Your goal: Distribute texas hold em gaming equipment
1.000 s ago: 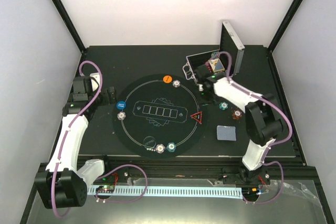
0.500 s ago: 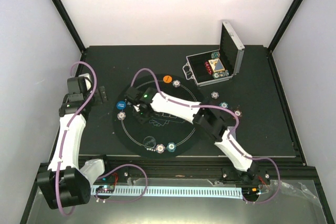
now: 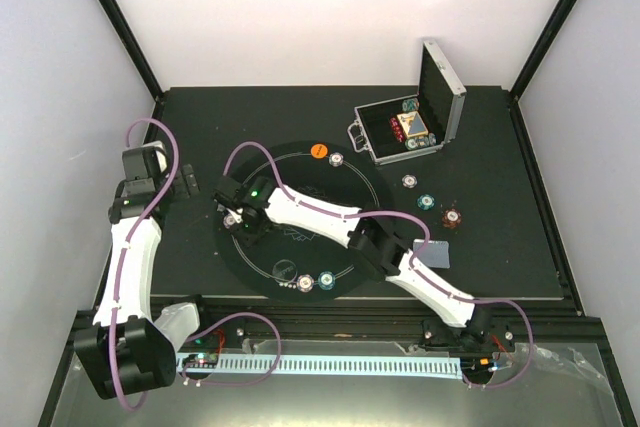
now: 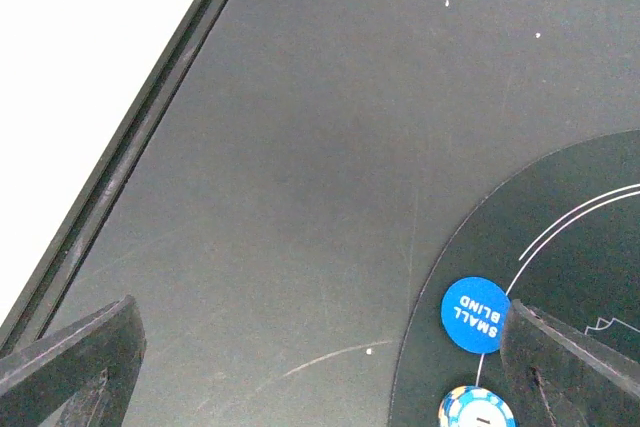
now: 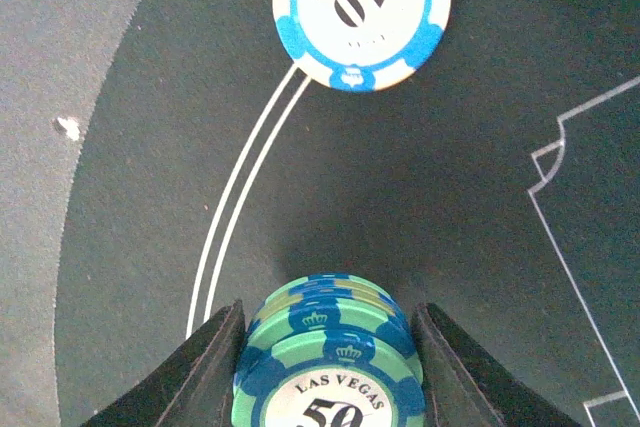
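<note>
**Teal chips at the mat's left side**

Right pincer [image 5: 330,347] pinches a teal "50" chip stack [image 5: 335,387] over the black mat [image 3: 345,182], near one white "10" chip [image 5: 362,15]. The right arm [image 3: 310,212] hides the mat's middle. Left pincer [image 4: 320,372] is spread, near one blue disc [image 4: 475,314].

Bright, soft light falls from above. The white walls [image 3: 300,17] behind the round black mat [image 3: 300,237] glow almost blank. The mat itself looks dull and dark. On the mat, the teal chips [image 5: 330,372] look a little soft up close, with a dark shadow just past them.
</note>
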### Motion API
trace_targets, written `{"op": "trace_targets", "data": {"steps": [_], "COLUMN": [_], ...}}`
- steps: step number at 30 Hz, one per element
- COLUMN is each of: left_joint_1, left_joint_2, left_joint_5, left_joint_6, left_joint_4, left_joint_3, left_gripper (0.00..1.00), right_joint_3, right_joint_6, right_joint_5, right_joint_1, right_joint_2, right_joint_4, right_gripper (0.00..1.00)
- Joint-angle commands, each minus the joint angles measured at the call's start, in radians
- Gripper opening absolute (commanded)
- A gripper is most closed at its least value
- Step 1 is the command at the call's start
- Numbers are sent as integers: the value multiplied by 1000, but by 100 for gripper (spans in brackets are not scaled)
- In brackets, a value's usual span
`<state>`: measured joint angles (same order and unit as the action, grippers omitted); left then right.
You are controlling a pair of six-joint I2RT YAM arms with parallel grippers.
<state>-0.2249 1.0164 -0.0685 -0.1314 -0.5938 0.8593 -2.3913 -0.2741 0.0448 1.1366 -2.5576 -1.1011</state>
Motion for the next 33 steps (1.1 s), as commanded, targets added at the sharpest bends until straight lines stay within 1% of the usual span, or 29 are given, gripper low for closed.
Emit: {"op": "trace_targets", "data": {"steps": [1,21,29,33], "left_joint_1": [-12,-19,-20,-21], "left_joint_2": [-5,-1,-2,-4], "left_joint_5": [-14,-2,2,2], "left_joint_6": [-7,-7,-8,-8], "left_joint_4": [7,9,8,8], "left_joint_3": [9,8,6,6], "left_gripper": [99,99,99,99], "right_joint_3": [-77,-154,-159,-155], "right_joint_6": [-4,-21,-22,-20], "right_joint_5": [27,85,79,73], "right_joint_1": [12,22,24,24], "right_joint_2": [-36,-114,-133,-147], "right_joint_4": [-6,67,89,86], "right_gripper": [38,39,40,42]}}
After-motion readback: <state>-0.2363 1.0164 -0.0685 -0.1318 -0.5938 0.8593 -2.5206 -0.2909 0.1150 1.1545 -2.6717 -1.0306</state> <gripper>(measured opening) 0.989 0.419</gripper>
